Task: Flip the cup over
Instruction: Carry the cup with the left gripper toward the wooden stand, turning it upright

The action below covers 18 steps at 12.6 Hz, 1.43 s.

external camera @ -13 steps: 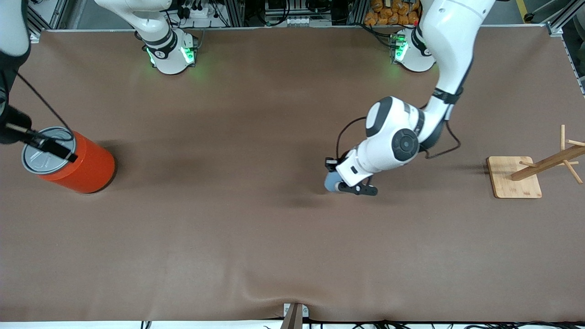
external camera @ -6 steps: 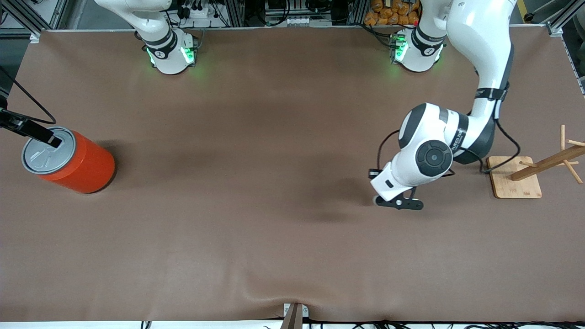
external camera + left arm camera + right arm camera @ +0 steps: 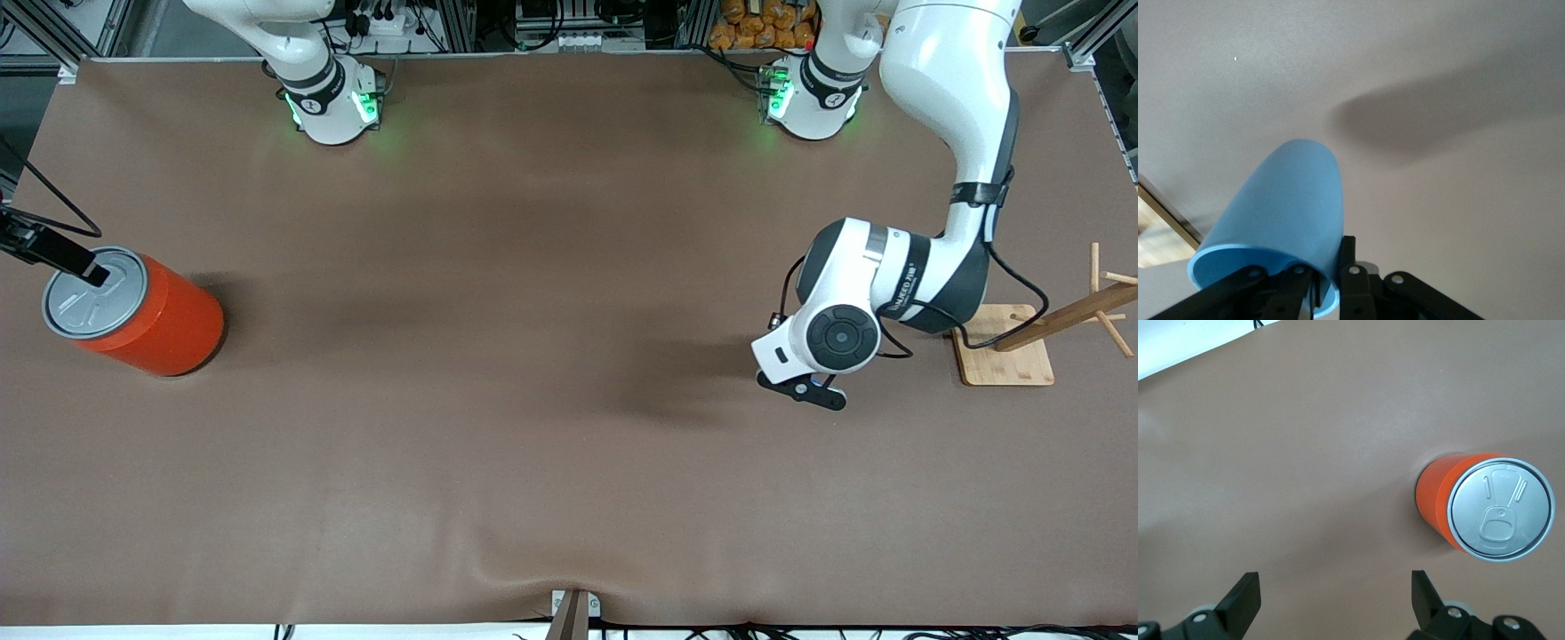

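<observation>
The light-blue cup [image 3: 1285, 200] hangs in the air, and my left gripper [image 3: 1328, 280] is shut on its rim with one finger inside and one outside. Its closed base points away from the hand, toward the brown table. From the front, the left gripper [image 3: 800, 388] is over the table beside the wooden stand, and the arm's wrist hides the cup. My right gripper [image 3: 1336, 593] stands open with nothing between its fingers, above the table near the orange can. In the front view only one dark fingertip [image 3: 92, 273] of it shows, over the can's lid.
An orange-red can [image 3: 133, 311] with a grey lid [image 3: 1501, 508] stands upright at the right arm's end of the table. A wooden stand with pegs on a square base [image 3: 1000, 342] is at the left arm's end; its corner [image 3: 1158, 240] shows beside the cup.
The left arm has carried the cup away from the middle of the table toward the wooden stand. The right arm has risen nearly straight up.
</observation>
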Available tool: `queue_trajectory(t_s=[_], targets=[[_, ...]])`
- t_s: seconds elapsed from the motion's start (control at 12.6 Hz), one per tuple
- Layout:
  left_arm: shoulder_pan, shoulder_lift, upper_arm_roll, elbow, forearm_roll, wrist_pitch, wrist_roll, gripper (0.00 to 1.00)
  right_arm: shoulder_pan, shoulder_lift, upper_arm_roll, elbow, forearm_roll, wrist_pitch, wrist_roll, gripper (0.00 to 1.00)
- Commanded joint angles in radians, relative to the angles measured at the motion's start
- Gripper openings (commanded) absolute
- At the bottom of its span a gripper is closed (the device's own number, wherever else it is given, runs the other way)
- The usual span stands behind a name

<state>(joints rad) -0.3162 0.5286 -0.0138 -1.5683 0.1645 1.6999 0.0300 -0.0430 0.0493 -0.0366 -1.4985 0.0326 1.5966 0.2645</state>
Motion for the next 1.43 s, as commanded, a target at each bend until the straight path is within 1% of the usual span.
queue_trajectory(t_s=[0.0,0.32,0.64,0.72,0.88,0.96,1.04,1.35], targets=[[0.000,0.027,-0.002,0.051,0.023,-0.040,0.048,0.00,0.011,0.017,-0.002,0.049,-0.013,-0.043,0.004,1.00],[0.000,0.105,0.000,0.051,0.026,-0.039,0.091,0.00,0.038,0.009,-0.003,0.046,-0.019,-0.060,0.009,1.00],[0.003,0.116,0.000,0.051,0.038,-0.039,0.093,0.00,0.041,0.006,-0.002,0.046,-0.017,-0.060,0.009,1.00],[0.003,0.116,-0.001,0.051,0.029,-0.037,0.085,0.05,0.041,0.006,-0.003,0.043,-0.016,-0.060,0.009,1.00],[0.003,0.123,-0.002,0.051,0.023,-0.032,0.080,0.28,0.041,0.006,-0.003,0.043,-0.014,-0.060,0.010,1.00],[0.003,0.126,-0.002,0.051,0.023,-0.032,0.079,0.58,0.041,0.006,-0.003,0.043,-0.010,-0.055,0.010,1.00],[0.003,0.128,-0.002,0.050,0.023,-0.028,0.071,1.00,0.041,0.006,-0.003,0.043,-0.007,-0.050,0.010,1.00],[0.003,0.122,-0.002,0.051,0.023,-0.028,0.067,1.00,0.043,0.006,-0.003,0.041,-0.005,-0.055,0.009,1.00]])
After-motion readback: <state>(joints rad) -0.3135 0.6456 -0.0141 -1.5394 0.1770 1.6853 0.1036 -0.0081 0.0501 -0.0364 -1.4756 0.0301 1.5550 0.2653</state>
